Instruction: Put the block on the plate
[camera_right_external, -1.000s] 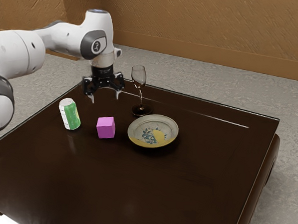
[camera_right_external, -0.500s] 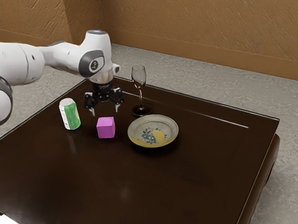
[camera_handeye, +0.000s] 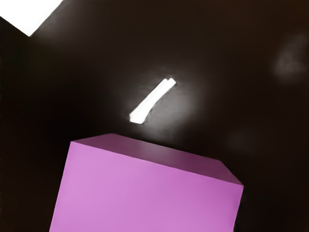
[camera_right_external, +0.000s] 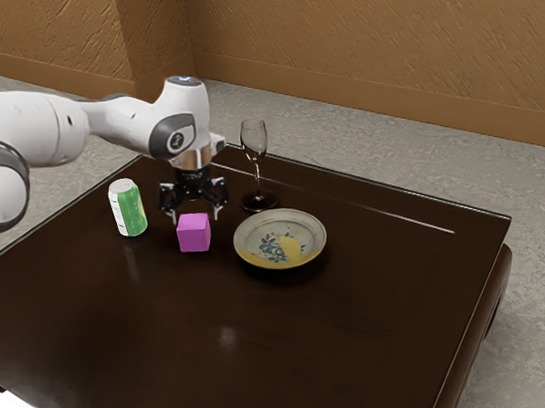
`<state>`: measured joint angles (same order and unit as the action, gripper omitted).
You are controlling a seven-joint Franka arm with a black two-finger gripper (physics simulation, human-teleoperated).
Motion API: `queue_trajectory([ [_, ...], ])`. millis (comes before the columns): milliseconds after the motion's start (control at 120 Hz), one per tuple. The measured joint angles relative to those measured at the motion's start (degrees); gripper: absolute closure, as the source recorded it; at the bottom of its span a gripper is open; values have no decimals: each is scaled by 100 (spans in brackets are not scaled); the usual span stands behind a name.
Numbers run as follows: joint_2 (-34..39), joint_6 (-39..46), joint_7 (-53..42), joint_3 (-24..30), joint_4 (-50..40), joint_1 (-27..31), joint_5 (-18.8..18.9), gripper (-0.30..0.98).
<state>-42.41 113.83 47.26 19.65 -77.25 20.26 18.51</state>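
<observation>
The magenta block (camera_right_external: 193, 234) stands flat on the dark table (camera_right_external: 338, 354), a near-cube with sides about equal—one face toward the exterior camera, its upper edges slightly askew to the hand in the wrist view. The gripper (camera_right_external: 197, 218), fingers spread wide, is just above the block, which appears to lie beneath the hand—between the can (camera_right_external: 129, 208) and the plate (camera_right_external: 280, 239), apart from both.
</observation>
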Motion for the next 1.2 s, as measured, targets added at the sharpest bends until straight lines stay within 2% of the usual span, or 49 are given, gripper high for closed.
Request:
queue_trajectory([
  [250,-172,229,-72,-6,-137,67,-12,2],
  [633,-139,384,-144,-41,-170,84,-57,27],
  [917,707,394,-159,-49,-567,62,-132,29],
  [1000,858,384,-162,-19,-578,-77,-203,29],
  [1200,1035,354,-165,-24,-546,-846,-384,29],
])
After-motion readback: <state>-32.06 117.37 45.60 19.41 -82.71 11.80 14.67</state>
